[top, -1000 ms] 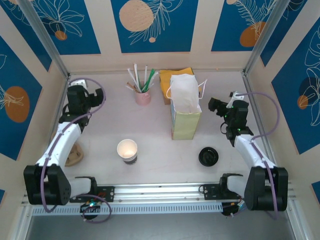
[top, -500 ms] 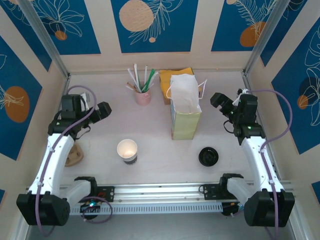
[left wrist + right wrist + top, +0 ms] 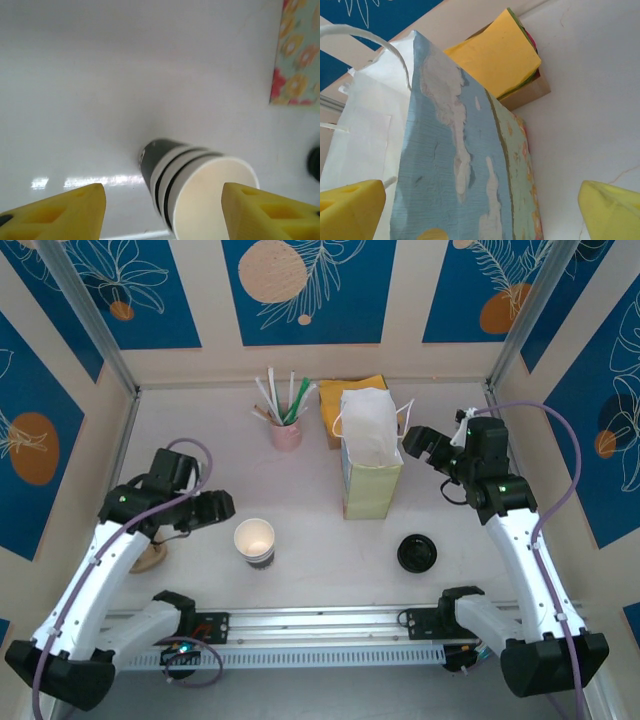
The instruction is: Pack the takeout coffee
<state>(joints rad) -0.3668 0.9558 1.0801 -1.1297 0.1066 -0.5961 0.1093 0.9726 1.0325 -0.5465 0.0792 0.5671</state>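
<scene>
Top external: one stack of cups, one lid (image 3: 417,553), one bag (image 3: 371,465).

Count of items on the table:

- Cups (image 3: 255,540): about three, in one stack, white above and dark below.
- Lid (image 3: 416,553): one, black and round.
- Bag (image 3: 371,465): one.
- Pink cup (image 3: 286,434): one.
- Straws (image 3: 283,395) in it: roughly half a dozen, white and green mixed. The bundle is too crowded for a firm count.
- Napkin stack (image 3: 352,392): one, yellow, in one brown holder (image 3: 530,92).
- Tan item (image 3: 150,558) at the left side: one, kind not determinable.
- Arms: two, the left arm (image 3: 100,560) and the right arm (image 3: 525,540).
- Grippers: two, the left gripper (image 3: 222,506) and the right gripper (image 3: 412,440), each with two yellow fingers (image 3: 65,210).
</scene>
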